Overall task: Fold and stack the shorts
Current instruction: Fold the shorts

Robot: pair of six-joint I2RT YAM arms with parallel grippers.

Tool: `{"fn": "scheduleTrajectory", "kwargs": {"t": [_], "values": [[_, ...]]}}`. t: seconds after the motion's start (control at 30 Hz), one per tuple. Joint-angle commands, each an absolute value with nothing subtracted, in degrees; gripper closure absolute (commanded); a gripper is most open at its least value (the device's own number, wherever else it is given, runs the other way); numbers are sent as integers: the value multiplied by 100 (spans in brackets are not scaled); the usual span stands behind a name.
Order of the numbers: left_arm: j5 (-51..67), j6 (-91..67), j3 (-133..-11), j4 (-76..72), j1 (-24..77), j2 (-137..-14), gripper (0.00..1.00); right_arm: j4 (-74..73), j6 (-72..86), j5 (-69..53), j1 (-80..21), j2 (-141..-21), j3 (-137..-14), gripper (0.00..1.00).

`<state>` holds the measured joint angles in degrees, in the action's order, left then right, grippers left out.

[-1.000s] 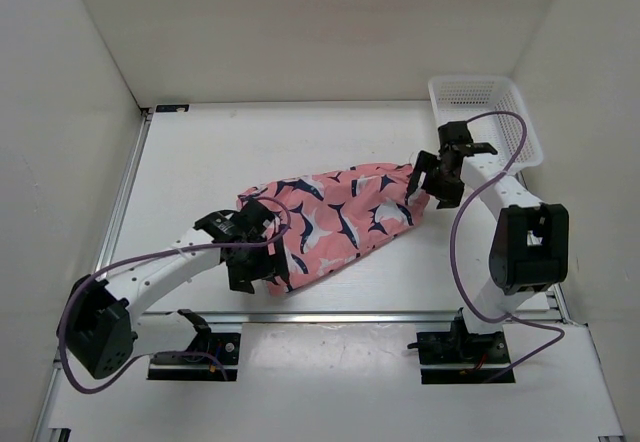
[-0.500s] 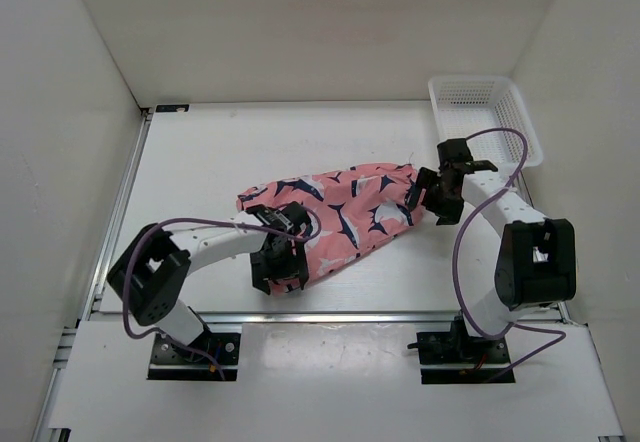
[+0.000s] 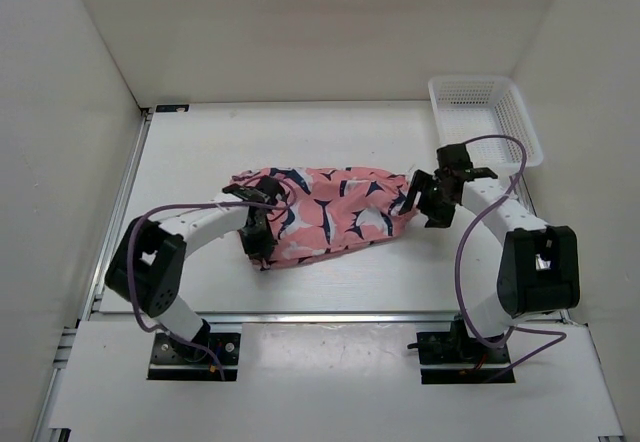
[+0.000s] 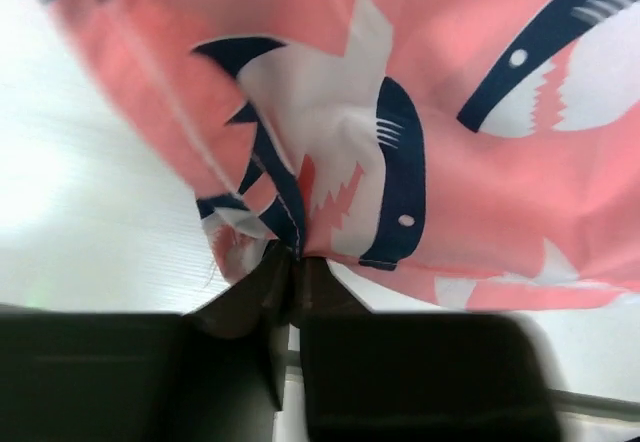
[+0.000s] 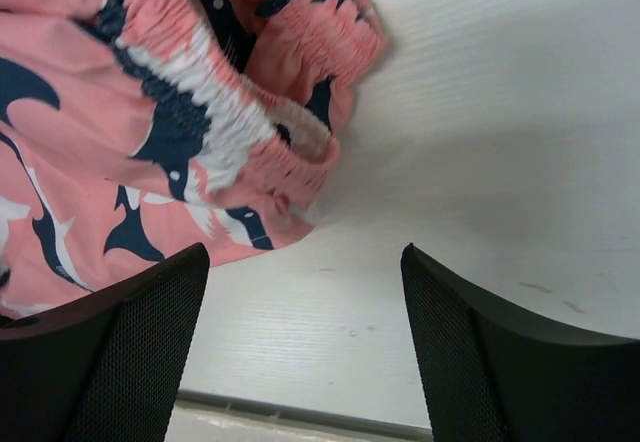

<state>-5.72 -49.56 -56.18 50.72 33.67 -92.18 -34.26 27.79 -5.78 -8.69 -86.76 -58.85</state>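
The coral-pink shorts (image 3: 330, 212) with navy-and-white shark prints lie bunched across the middle of the table. My left gripper (image 3: 262, 234) is at their left end, shut on a hem edge. In the left wrist view its jaws (image 4: 292, 262) pinch the navy-trimmed fabric (image 4: 400, 142), which spreads out above them. My right gripper (image 3: 428, 200) sits just off the shorts' right end, open. In the right wrist view its fingers (image 5: 130, 352) stand wide apart over bare table, with the gathered waistband (image 5: 210, 112) just beyond them.
A white plastic mesh basket (image 3: 484, 114) stands at the back right corner, behind the right arm. White walls enclose the table on three sides. A metal rail (image 3: 330, 314) runs along the near edge.
The left gripper went from open beside the shorts' left end to shut on the hem and shifted back-left with it, so the shorts now lie more level. The right gripper moved a few centimetres.
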Motion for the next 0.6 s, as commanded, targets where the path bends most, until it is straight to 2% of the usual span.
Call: {"fn": "scheduleTrajectory", "kwargs": {"t": [0.0, 0.03, 0.1, 0.13, 0.17, 0.2, 0.23, 0.33, 0.37, 0.4, 0.5, 0.57], "values": [[-678, -4431, -5668, 5159, 3111, -8657, 78, -2990, 3067, -1213, -1063, -8552, -5661, 20], [-529, -4430, -5730, 5211, 3111, -8657, 58, -2988, 3154, -1213, -1116, -8674, -5660, 22], [-475, -4368, -5923, 5361, 3111, -8657, 33, -2857, 3207, -1213, -1195, -8832, -5660, 27], [-579, -4368, -5976, 5431, 3111, -8657, 9, -2856, 3208, -1213, -1248, -8885, -5712, 28], [-684, -4438, -5977, 5640, 3111, -8657, 4, -2856, 3208, -1143, -1300, -8886, -5713, 31], [-790, -4517, -6055, 5747, 3059, -8657, 4, -2804, 3208, -1143, -1301, -8955, -5713, 31], [-913, -4570, -6056, 5879, 2980, -8657, 0, -2743, 3208, -1143, -1301, -9026, -5713, 33], [-1379, -4833, -5819, 6038, 2559, -8587, 3, -2689, 3208, -1011, -1301, -9157, -5713, 34], [-1380, -4834, -5697, 5960, 2436, -8587, 8, -2637, 3208, -950, -1301, -9245, -5765, 34], [-1275, -4834, -5582, 5846, 2234, -8587, 8, -2637, 3208, -949, -1301, -9246, -5766, 34], [-994, -4895, -5388, 5555, 2110, -8701, 9, -2637, 3155, -949, -1301, -9413, -5818, 42], [-941, -4896, -5388, 5397, 2057, -8807, 17, -2637, 3155, -896, -1301, -9465, -5871, 52]]}}
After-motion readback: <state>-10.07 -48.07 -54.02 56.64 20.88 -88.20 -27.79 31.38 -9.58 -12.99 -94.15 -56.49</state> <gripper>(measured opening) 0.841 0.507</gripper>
